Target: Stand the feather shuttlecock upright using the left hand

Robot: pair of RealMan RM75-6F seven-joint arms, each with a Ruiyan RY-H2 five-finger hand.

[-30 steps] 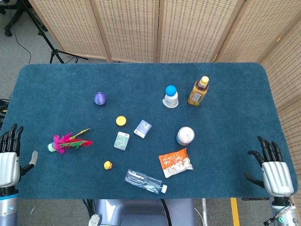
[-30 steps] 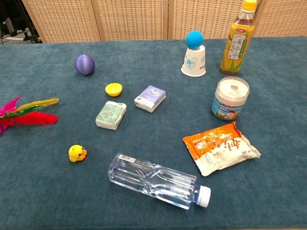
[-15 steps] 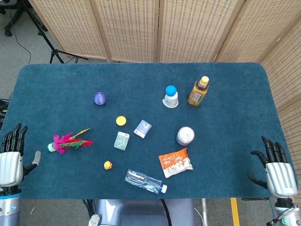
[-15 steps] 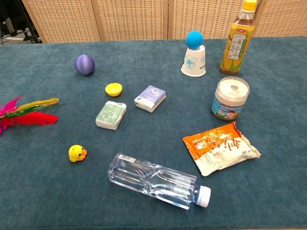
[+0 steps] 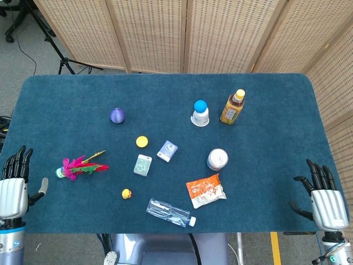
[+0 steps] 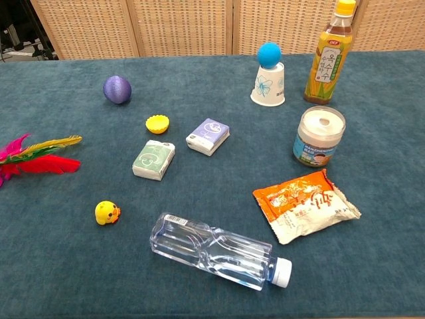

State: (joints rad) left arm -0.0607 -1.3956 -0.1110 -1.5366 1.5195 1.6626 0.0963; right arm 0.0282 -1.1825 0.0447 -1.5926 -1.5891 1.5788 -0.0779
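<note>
Two hands show only in the head view, both at the near edge of the blue worktop (image 5: pixel 265 99): the left hand (image 5: pixel 13 187) at the near-left corner and the right hand (image 5: pixel 322 197) at the near-right corner, each holding nothing with its fingers apart and pointing away from the robot. The feather shuttlecock (image 5: pixel 80 166) lies on its side near the left edge, just right of the left hand and apart from it, its base toward the left and its pink, red and yellow feathers pointing right. Nothing lies between the left hand and the shuttlecock. To its right sit a small yellow duck toy (image 5: pixel 127 194), a green tissue pack (image 5: pixel 142 164), a blue tissue pack (image 5: pixel 167 150) and a yellow cap (image 5: pixel 142 141), with a purple ball (image 5: pixel 117 115) farther back. A clear water bottle (image 5: pixel 170 212) lies on its side near the front edge, beside an orange snack packet (image 5: pixel 205 190) and a white-lidded jar (image 5: pixel 217 159). Farther back stand an upturned paper cup (image 5: pixel 200 117) with a blue ball (image 5: pixel 200 105) on top and a tea bottle (image 5: pixel 233 107) to its right. The chest view shows no hands, cuts off the shuttlecock's base at its left edge so that only the feathers (image 6: pixel 36 155) appear, and brings out the jar's printed label and the flower print on the cup.
</note>
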